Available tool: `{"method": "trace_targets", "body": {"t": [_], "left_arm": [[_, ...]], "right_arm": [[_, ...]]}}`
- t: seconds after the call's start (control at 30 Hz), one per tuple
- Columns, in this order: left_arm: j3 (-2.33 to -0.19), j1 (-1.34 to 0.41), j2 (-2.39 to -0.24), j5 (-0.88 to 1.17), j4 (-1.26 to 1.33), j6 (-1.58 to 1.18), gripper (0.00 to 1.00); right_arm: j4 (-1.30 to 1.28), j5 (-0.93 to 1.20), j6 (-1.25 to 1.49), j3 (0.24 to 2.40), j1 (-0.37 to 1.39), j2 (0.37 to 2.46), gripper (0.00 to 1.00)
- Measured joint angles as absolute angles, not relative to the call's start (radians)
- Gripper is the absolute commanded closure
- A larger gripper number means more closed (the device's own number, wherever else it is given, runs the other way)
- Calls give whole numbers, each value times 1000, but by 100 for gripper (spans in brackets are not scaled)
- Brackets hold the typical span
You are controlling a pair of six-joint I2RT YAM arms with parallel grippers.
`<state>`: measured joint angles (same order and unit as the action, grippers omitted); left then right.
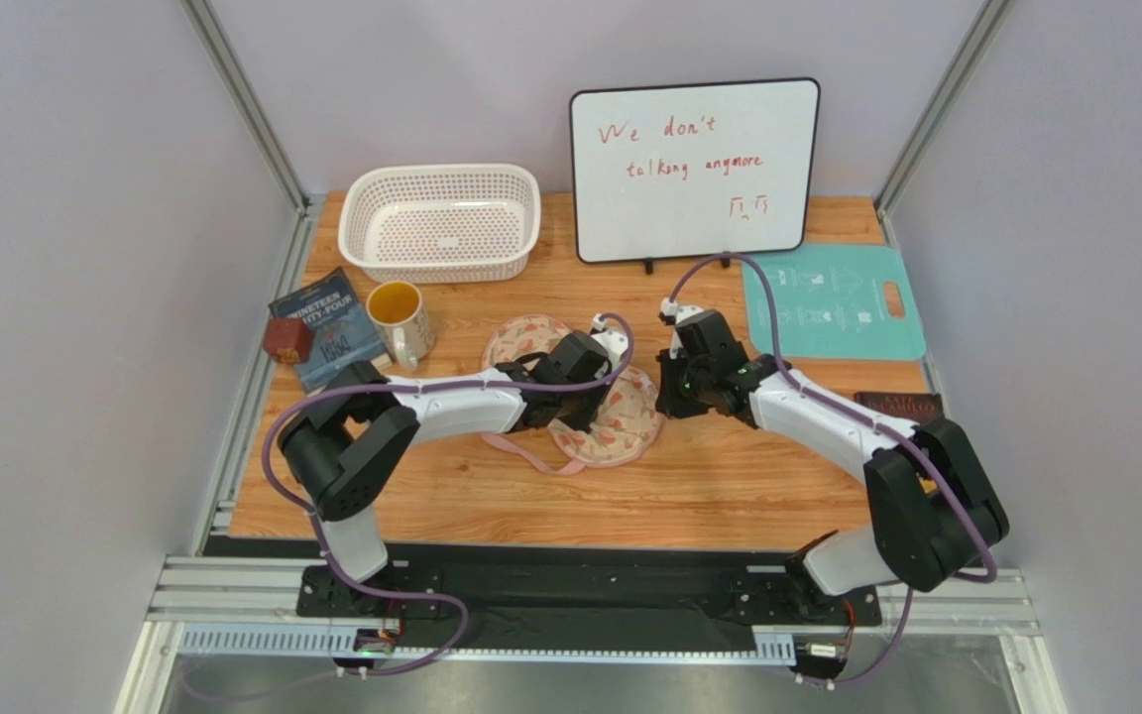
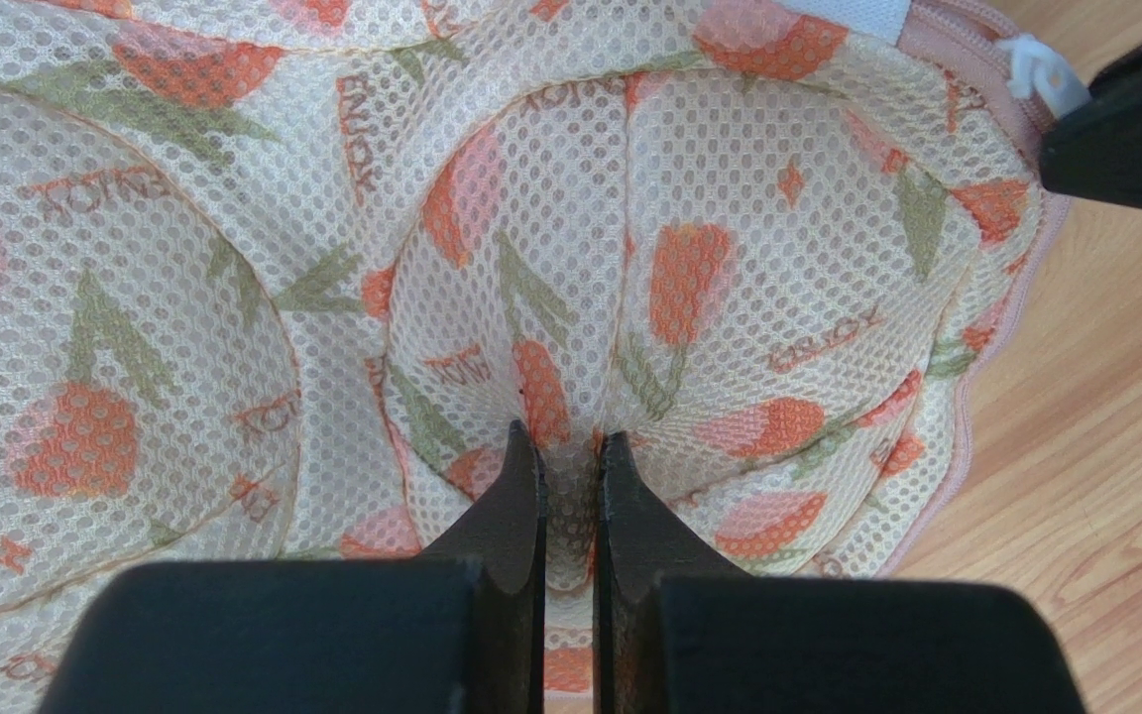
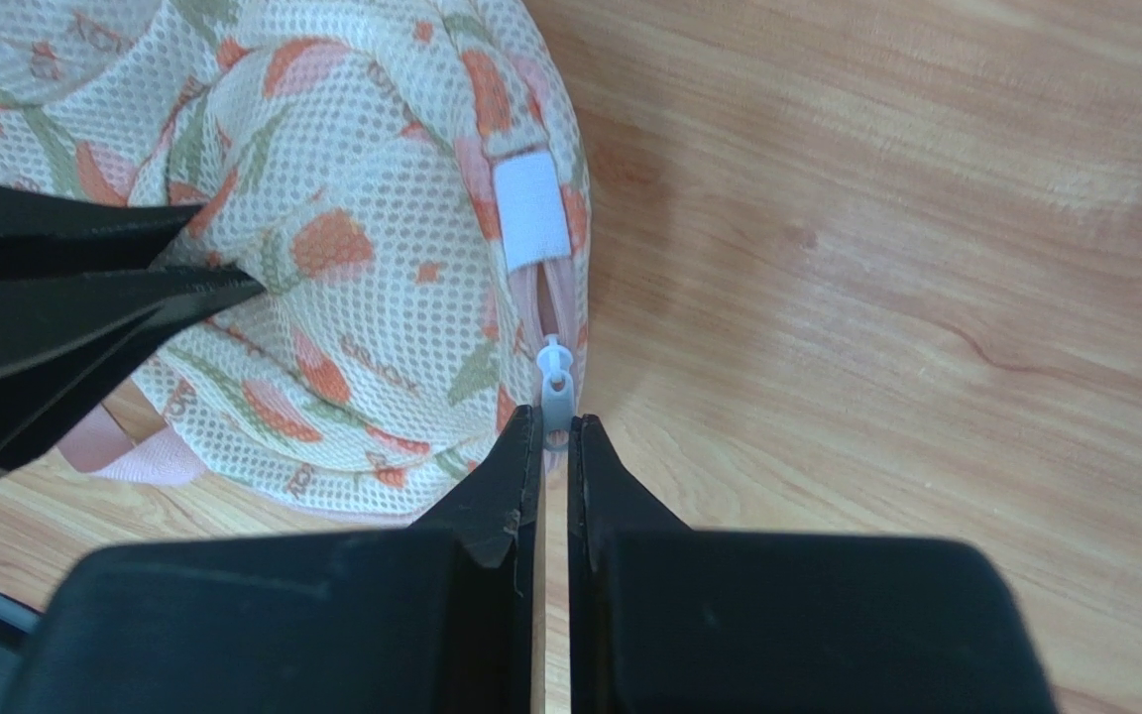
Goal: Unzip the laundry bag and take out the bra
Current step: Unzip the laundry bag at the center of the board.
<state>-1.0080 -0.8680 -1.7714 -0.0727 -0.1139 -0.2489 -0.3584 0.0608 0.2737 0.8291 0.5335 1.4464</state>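
The cream printed mesh laundry bag (image 1: 592, 402) lies mid-table; it fills the left wrist view (image 2: 533, 253) and shows in the right wrist view (image 3: 369, 223). My left gripper (image 2: 570, 454) is shut on a pinched fold of the bag's mesh, over the bag in the top view (image 1: 580, 372). My right gripper (image 3: 555, 429) is shut on the white zipper pull (image 3: 553, 381) at the bag's right edge, seen from above (image 1: 677, 390). The pull also shows at the top right of the left wrist view (image 2: 1042, 70). The bra is hidden.
A white perforated basket (image 1: 440, 220) stands at the back left, a whiteboard (image 1: 693, 168) at the back. A yellow mug (image 1: 400, 322), a book (image 1: 327, 325) and a brown cube (image 1: 288, 339) sit left of the bag. A teal board (image 1: 833, 302) lies at the right.
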Motion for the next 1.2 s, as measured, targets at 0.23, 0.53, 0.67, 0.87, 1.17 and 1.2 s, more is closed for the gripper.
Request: {"method": "trace_targets", "body": {"t": [0.23, 0.53, 0.67, 0.87, 1.17, 1.2], "left_arm": [[-1019, -868, -1776, -73, -127, -256, 100], [-1030, -868, -1782, -73, -141, -268, 100], [-1037, -868, -1785, -72, -148, -279, 100], [-1047, -868, -1789, -70, -161, -294, 100], [-1056, -868, -1793, -57, -175, -310, 100], [-1057, -868, -1793, -57, -175, -310, 100]], "right_arm": [[-342, 78, 288, 763, 533, 1393, 100], [-290, 117, 335, 673, 533, 1337, 100], [-255, 136, 370, 624, 536, 1302, 100], [-213, 138, 408, 583, 565, 1288, 100], [-175, 97, 457, 540, 596, 1266, 100], [-179, 91, 461, 535, 598, 1252, 100]]}}
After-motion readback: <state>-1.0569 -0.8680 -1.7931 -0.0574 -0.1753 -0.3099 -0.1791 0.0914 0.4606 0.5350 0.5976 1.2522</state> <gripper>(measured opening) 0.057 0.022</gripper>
